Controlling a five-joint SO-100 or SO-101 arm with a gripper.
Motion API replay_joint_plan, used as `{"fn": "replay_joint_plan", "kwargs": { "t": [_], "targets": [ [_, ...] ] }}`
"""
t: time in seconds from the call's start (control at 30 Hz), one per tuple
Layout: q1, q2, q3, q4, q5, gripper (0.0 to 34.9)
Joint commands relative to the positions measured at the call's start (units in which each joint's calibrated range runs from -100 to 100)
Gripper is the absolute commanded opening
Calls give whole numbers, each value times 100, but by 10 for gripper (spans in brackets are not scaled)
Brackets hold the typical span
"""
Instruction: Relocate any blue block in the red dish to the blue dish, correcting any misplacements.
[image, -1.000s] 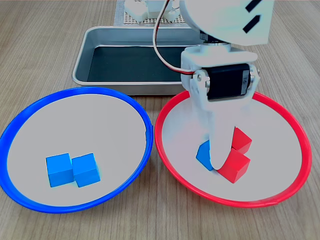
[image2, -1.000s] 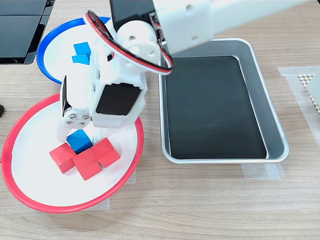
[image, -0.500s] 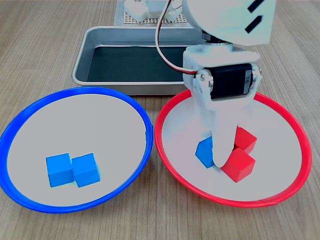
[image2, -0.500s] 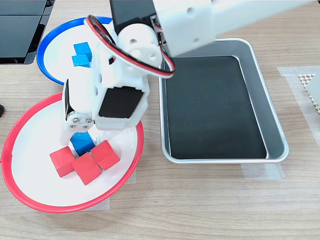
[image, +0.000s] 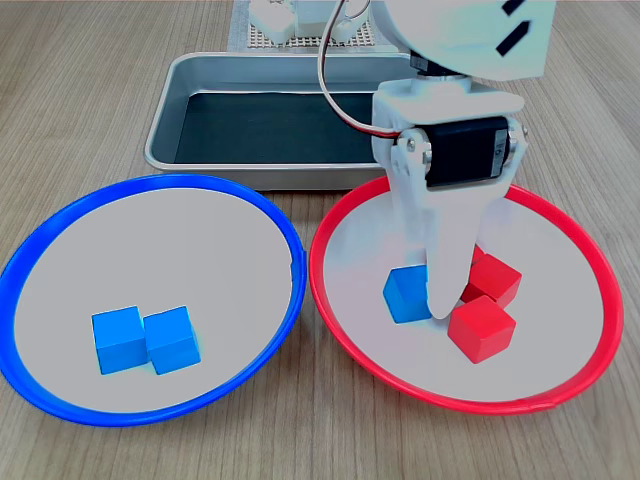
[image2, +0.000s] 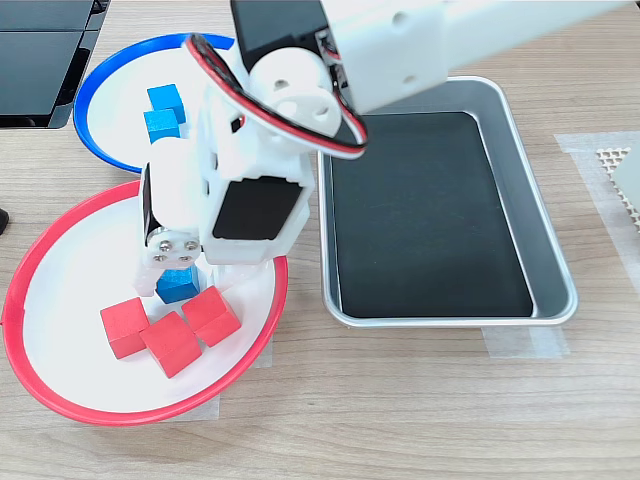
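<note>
The red dish (image: 316, 262) holds one blue block (image: 404, 295) and three red cubes (image2: 170, 343). My gripper (image: 425, 300) reaches down into this dish and is shut on the blue block (image2: 180, 290), which now sits apart from the red cubes (image: 482, 328). One white finger (image: 440, 285) covers the block's right side in the first exterior view. The blue dish (image: 150, 182) lies on the first exterior view's left with two blue cubes (image: 145, 340) side by side in it. The second exterior view shows the blue dish (image2: 80, 110) at its top left.
A rectangular metal tray (image: 165, 120) with a dark floor stands behind both dishes, on the second exterior view's right (image2: 520, 170). The arm's white body and a red-and-white cable hang over the red dish. Everything rests on a wooden tabletop.
The gripper has drawn the blue block away from the red cubes, toward the back of the red dish. The red cubes shifted slightly as it came free.
</note>
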Motion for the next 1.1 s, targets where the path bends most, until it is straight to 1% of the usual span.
{"fn": "replay_joint_plan", "kwargs": {
  "t": [0.0, 0.13, 0.3, 0.53, 0.7, 0.77, 0.8, 0.97, 1.07],
  "targets": [
    [116, -165, 2, -35, -15, 124],
    [248, -199, 2, -233, 0, 119],
    [352, -233, 47, -332, 10, 122],
    [324, -242, 84, -365, 59, 100],
    [258, -250, 75, -381, 63, 112],
    [201, -225, 65, -406, 88, 109],
    [182, -216, 56, -423, 98, 101],
    [98, -199, 47, -489, 195, 24],
    [79, -199, 47, -489, 200, 2]
  ]
}}
